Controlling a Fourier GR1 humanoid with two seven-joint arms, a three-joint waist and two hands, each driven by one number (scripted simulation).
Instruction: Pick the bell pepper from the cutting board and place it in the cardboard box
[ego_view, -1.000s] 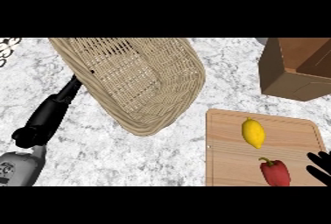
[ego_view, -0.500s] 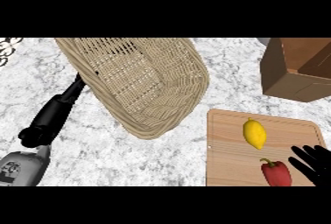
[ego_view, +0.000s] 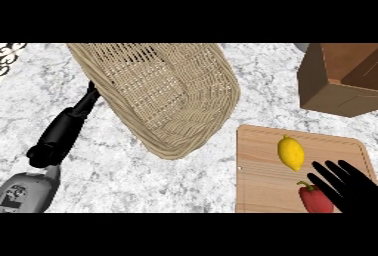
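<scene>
counter between cutting board (ego_view: 255, 150) and cardboard box (ego_view: 336, 90) open; lemon (ego_view: 291, 152) beside route

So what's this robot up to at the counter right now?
The robot's right hand, fingers spread open, hovers over a wooden cutting board, right beside a red bell pepper that lies on the board near a yellow lemon. It holds nothing yet. A cardboard box sits open further back on the counter. The left hand touches the rim of a large wicker basket.
</scene>
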